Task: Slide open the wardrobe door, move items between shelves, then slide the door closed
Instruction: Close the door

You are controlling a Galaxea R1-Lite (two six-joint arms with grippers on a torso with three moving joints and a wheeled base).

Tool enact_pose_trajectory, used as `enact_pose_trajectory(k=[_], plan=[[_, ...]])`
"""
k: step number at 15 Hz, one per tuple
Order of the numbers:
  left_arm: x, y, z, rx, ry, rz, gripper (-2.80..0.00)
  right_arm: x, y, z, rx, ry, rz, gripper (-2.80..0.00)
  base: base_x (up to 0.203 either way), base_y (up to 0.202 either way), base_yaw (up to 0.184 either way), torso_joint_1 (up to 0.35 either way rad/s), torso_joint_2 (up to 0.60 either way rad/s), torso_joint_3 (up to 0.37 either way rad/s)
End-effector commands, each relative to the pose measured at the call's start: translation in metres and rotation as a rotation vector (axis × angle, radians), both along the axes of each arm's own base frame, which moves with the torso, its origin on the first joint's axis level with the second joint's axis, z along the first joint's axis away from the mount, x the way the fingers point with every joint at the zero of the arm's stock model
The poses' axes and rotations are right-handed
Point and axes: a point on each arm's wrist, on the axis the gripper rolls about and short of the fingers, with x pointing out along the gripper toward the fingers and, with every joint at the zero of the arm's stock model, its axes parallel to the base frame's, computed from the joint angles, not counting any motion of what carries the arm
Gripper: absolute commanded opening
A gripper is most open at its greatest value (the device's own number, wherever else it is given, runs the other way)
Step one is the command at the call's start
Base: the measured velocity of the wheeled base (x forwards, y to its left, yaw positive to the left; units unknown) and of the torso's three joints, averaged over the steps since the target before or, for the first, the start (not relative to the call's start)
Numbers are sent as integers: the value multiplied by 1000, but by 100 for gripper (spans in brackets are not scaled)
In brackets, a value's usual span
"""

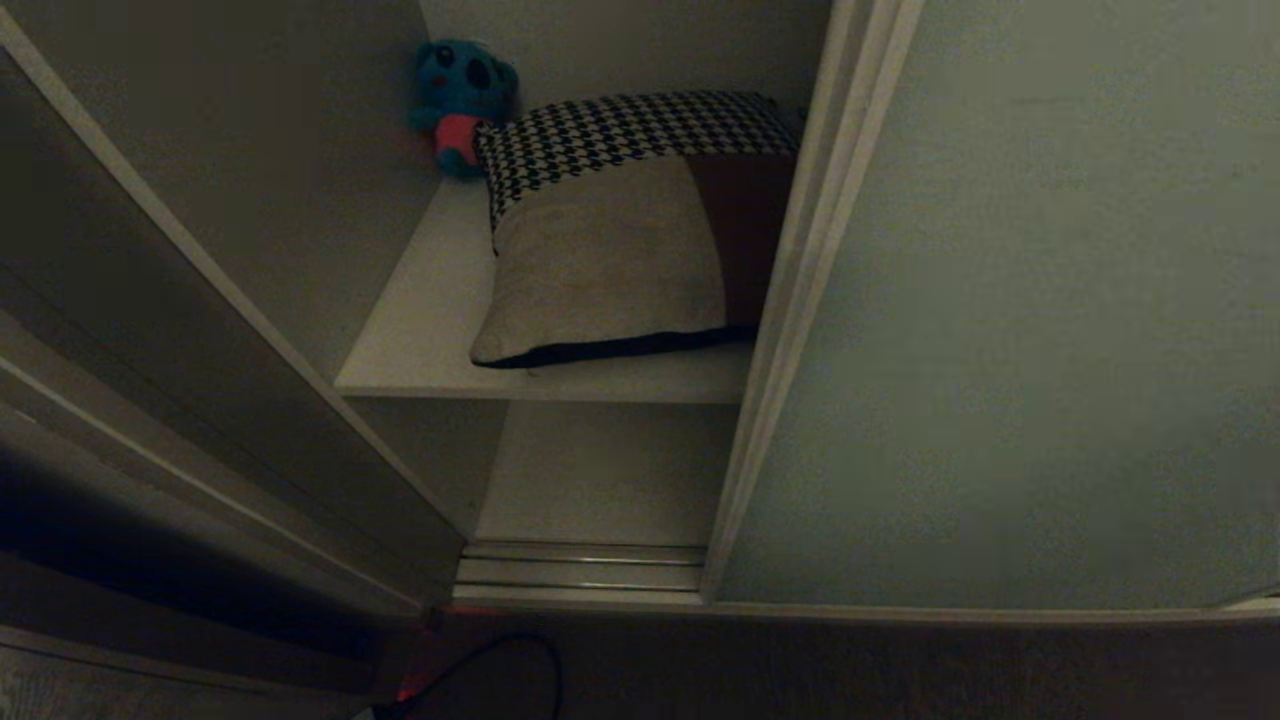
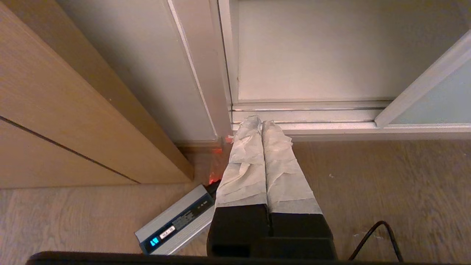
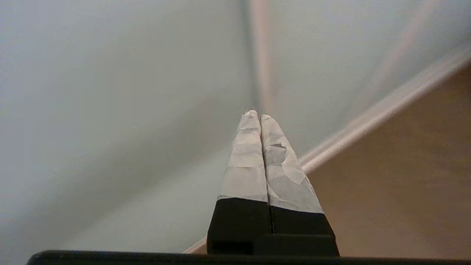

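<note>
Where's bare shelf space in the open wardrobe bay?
Lower shelf: bare where visible. Upper shelf: free strip between the left wall and the stacked cushions. Crowded at back left by the plush toy, and rightward to the sliding wardrobe door.

Home bedroom, wardrobe (image 1: 1000, 300), cushions (image 1: 620, 250), plush toy (image 1: 458, 100)

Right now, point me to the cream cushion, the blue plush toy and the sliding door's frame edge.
cream cushion (image 1: 610, 265): head view, middle of its cream face.
blue plush toy (image 1: 460, 100): head view, its body, back of the shelf.
sliding wardrobe door (image 1: 800, 290): head view, its pale metal frame edge.
</note>
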Motion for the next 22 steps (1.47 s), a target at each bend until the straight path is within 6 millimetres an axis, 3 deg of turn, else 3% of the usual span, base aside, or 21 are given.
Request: enact_pose_trajectory(k=[1,11,17,22], plan=[[0,0,0,0,0,0,-280,0,-9,-13,40,-10,54,-280,0,0,0,0,0,0],[0,0,0,0,0,0,-280,0,-46,-51,69,-16,92,-280,0,0,0,0,0,0],[0,0,0,0,0,0,-280,29,-70,-87,151,-16,146,-280,0,0,0,0,0,0],[0,0,0,0,0,0,-280,60,-75,-102,188,-2,178,-280,0,0,0,0,0,0]])
